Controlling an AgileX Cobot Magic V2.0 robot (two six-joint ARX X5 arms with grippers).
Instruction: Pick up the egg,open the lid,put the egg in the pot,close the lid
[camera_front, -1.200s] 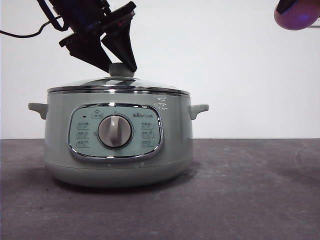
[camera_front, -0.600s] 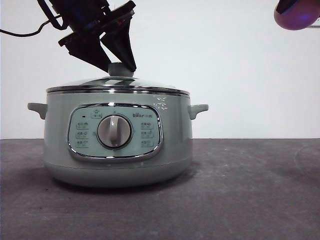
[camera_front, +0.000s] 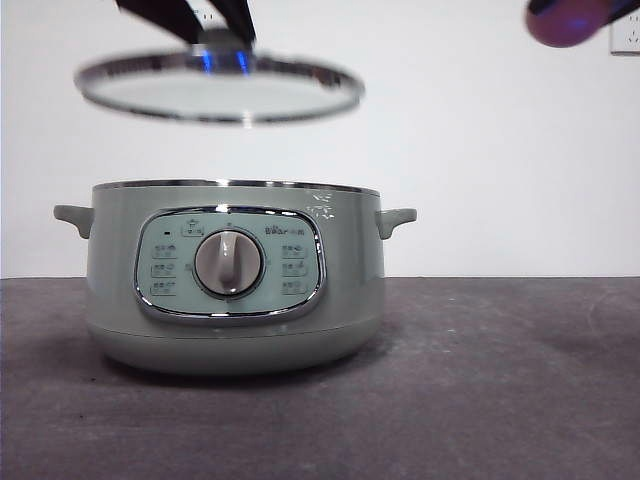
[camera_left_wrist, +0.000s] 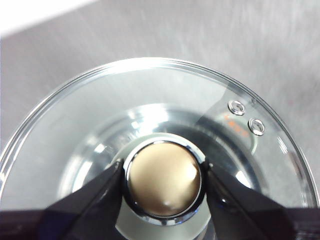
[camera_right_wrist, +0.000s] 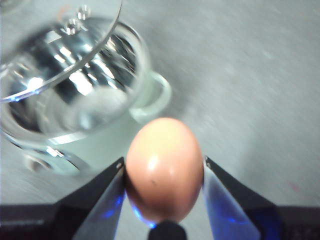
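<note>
The sage-green pot (camera_front: 232, 285) stands open on the table, its dial (camera_front: 229, 262) facing me. My left gripper (camera_left_wrist: 163, 176) is shut on the knob (camera_left_wrist: 163, 181) of the glass lid (camera_front: 218, 87) and holds the lid level, well above the pot's rim. In the front view the left gripper (camera_front: 212, 25) shows at the top edge. My right gripper (camera_right_wrist: 163, 170) is shut on the reddish-brown egg (camera_right_wrist: 164, 167) and holds it high, to the right of the pot (camera_right_wrist: 95, 125). In the front view the egg (camera_front: 572, 22) shows at the top right corner.
The dark grey table (camera_front: 480, 390) stretches to the right of the pot. A white wall (camera_front: 480, 150) stands behind. The pot's side handles (camera_front: 396, 219) stick out left and right.
My left gripper has lifted the lid off the pot and raised it. The egg in my right gripper has shifted a little to the left.
</note>
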